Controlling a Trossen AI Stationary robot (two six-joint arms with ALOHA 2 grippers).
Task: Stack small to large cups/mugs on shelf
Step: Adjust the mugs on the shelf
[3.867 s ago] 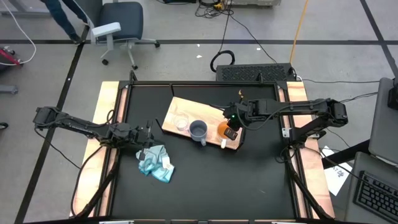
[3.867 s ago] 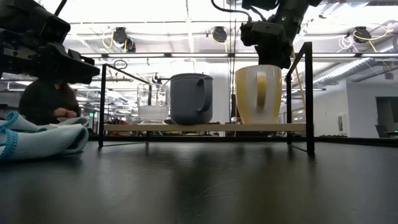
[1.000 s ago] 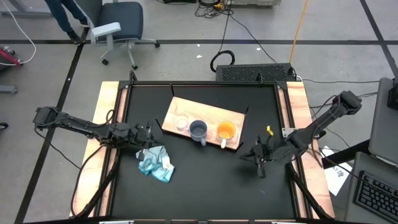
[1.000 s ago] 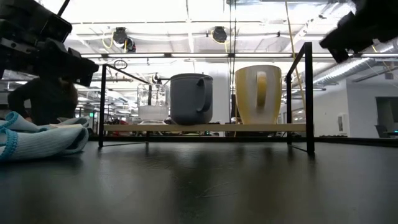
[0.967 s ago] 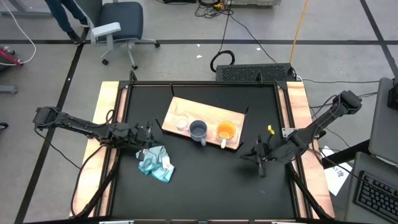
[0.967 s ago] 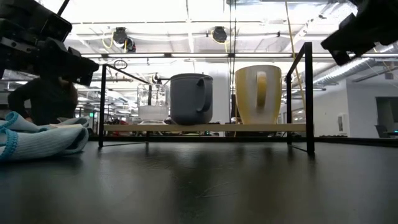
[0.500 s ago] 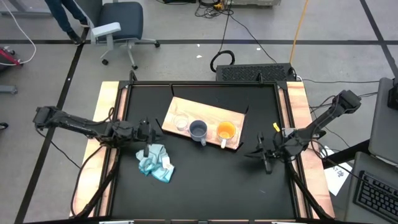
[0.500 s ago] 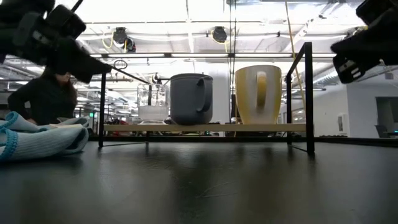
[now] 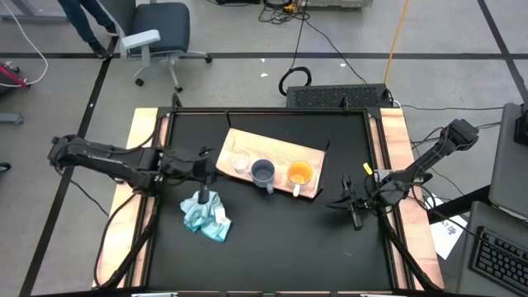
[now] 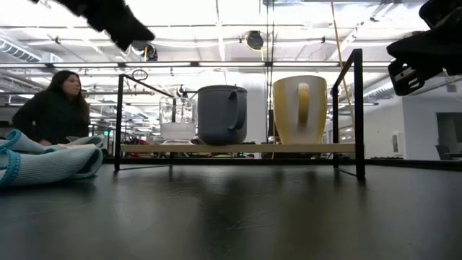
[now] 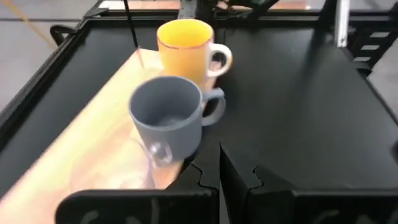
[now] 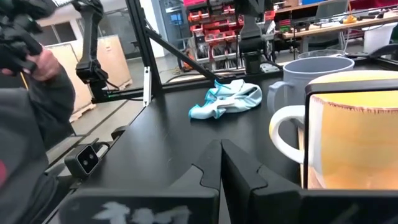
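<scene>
We found the left gripper [image 9: 208, 154] clenched on nothing, its two dark fingers pressed together, hanging just off the left end of the shelf [image 9: 307, 153]. The three cups stood in a row along that board's front edge. Nearest the left gripper was the small clear glass cup [image 9: 240, 162], close to the board's left end; we could only make it out faintly in the left wrist view. Next came the grey-blue mug [image 9: 263, 172], matte and round-walled, its handle pointing toward the table's front edge. Beyond it stood the orange mug [image 9: 299, 173], glossy, with a white handle [image 11: 220, 60], near the board's right front corner.

The shelf was a flat rectangle of pale-grained wood, lying askew in the far middle of the black table [image 9: 272, 239]. A thin black metal frame [image 10: 357, 108] rose around it. Nothing lay between the left gripper and the glass cup.

A crumpled light blue cloth [image 9: 205, 214] lay toward the table's front left, well apart from the board.

The right gripper [image 9: 353, 206] was also clenched and empty, low near the table's right edge, apart from the orange mug.

A person [image 10: 54, 108] sat in the room beyond.
</scene>
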